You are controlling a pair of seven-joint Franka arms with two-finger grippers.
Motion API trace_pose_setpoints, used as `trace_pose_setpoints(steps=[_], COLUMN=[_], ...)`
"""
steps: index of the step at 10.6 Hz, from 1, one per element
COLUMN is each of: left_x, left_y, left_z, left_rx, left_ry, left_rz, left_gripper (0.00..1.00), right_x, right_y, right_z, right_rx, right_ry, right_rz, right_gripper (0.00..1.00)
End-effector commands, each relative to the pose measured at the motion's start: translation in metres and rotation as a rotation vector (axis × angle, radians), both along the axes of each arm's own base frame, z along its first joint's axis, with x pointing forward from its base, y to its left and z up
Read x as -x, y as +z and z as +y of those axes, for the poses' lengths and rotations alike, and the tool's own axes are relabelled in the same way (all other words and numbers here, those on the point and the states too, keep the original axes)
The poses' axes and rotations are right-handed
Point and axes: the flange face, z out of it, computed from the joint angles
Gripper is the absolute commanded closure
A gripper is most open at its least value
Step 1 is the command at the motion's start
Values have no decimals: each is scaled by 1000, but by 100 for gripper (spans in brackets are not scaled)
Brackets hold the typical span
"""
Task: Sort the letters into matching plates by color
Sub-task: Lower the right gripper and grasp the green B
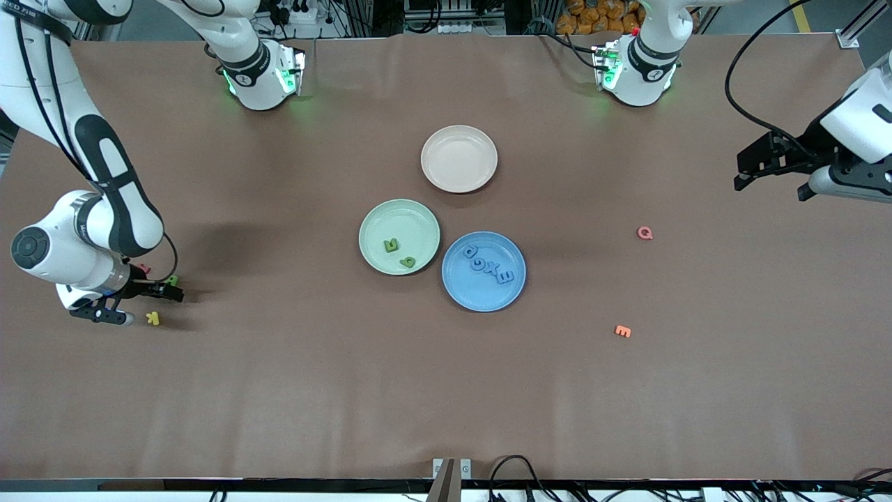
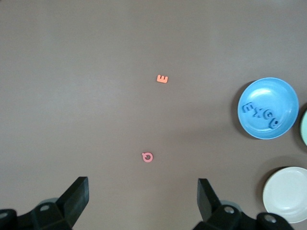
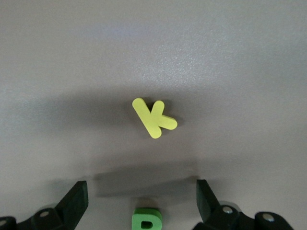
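The pale green plate (image 1: 383, 222) holds two green letters (image 1: 392, 245). The blue plate (image 1: 481, 300) beside it holds several blue letters (image 1: 488, 268). My right gripper (image 1: 146, 301) is low over the table at the right arm's end, open and empty. A green letter (image 1: 171, 281) lies between its fingers in the right wrist view (image 3: 147, 219), with a yellow K (image 3: 154, 117) just past it. My left gripper (image 1: 770, 185) is open and empty, up over the left arm's end of the table. The left wrist view shows the blue plate (image 2: 268, 91).
A beige-pink plate (image 1: 459, 159) sits farther from the front camera than the two plates. A pink Q (image 1: 645, 233) and an orange E (image 1: 623, 331) lie toward the left arm's end. A red letter (image 1: 144, 268) shows partly beside the right wrist.
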Motion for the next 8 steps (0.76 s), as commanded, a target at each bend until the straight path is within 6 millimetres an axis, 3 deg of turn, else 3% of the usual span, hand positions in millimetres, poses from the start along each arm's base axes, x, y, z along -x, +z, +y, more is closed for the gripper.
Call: trace_pose_setpoints(steps=[1,4,8], left_x=[-4,-4,-5], left_y=[2,2,2], left_z=[2,2,5], left_rx=[-52,-52,-39], left_ry=[9,7,12], left_rz=[6,4,6], left_gripper=[0,0,0], right_x=[6,18,35], right_y=[-3,-6,3], right_z=[2,5,0], right_rx=[-14,-14,-19], right_ry=[-17,-20,-25], right_rz=[1,2,10], right_gripper=[0,0,0])
